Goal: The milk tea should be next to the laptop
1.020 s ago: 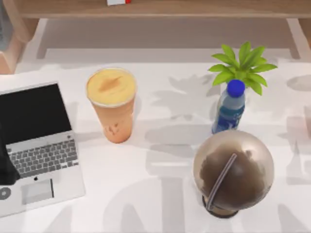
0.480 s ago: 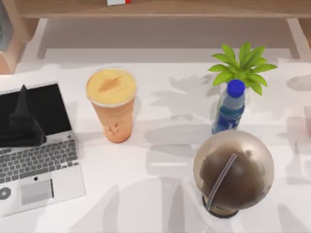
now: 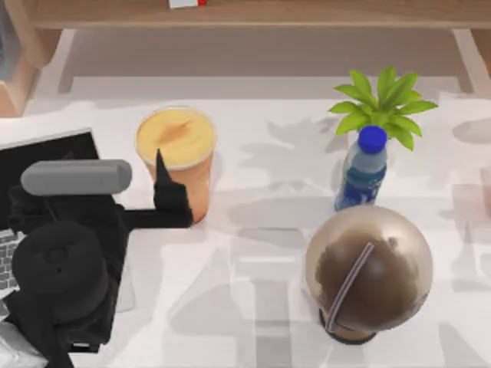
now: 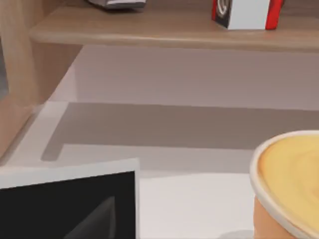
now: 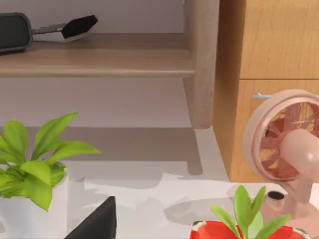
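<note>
From above, the left end effector (image 3: 165, 195) is seen over the laptop (image 3: 54, 153), near the milk tea (image 3: 178, 157) on the tabletop (image 3: 253, 261); its opening cannot be told. In the left wrist view, the milk tea (image 4: 289, 184) is seen beside the laptop (image 4: 70, 201).

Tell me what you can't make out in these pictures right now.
- Laptop: top view, keyboard and trackpad mostly covered by the left arm.
- Left tool: top view, at the milk tea; whether it touches the cup is unclear.
- Milk tea: left wrist view, cut off by the edge.
- Brown dome-lidded cup: top view, dome hides its body.
</note>
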